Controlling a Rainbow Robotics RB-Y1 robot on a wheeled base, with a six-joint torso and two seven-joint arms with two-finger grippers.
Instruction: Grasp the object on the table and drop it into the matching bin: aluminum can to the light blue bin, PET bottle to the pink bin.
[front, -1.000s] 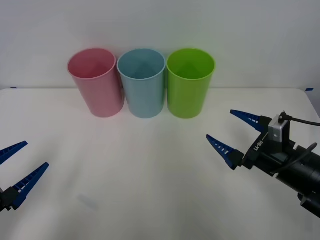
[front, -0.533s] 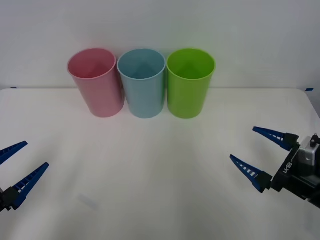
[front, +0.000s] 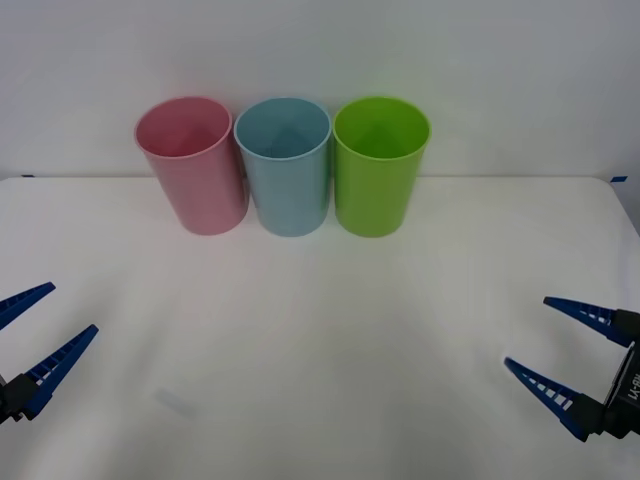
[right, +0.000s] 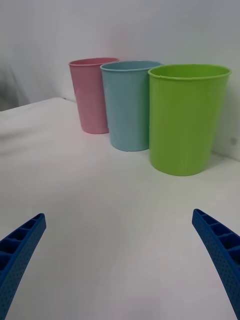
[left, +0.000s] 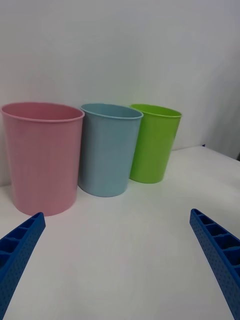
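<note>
Table (front: 320, 350): white top, lying flat before the robot, running back to a pale wall.
Bins: three tall tapered cups standing upright in a row at the far edge, close against each other.
Pink bin (front: 193, 165): sitting at the robot's left end of the row; front view shows its inside bare as far down as I can see.
Light blue bin (front: 285, 165): standing in the middle, just beside the pink one; what is lying at its bottom cannot be told from any view.
Lime green bin (front: 379, 165): sitting at the right end, nearest the right wrist camera.
Can: I am finding no can on the tabletop; whether it is resting inside a bin cannot be told.
Left gripper (front: 35, 335): hovering well above the table at the near left edge, well apart from the bins, blue ribbed fingers (left: 20, 250) spreading wide, gripping nothing.
Right gripper (front: 570, 355): hanging at the near right corner, well apart from the row, fingers (right: 220, 250) likewise splaying wide, carrying nothing, pointing toward the bins.
</note>
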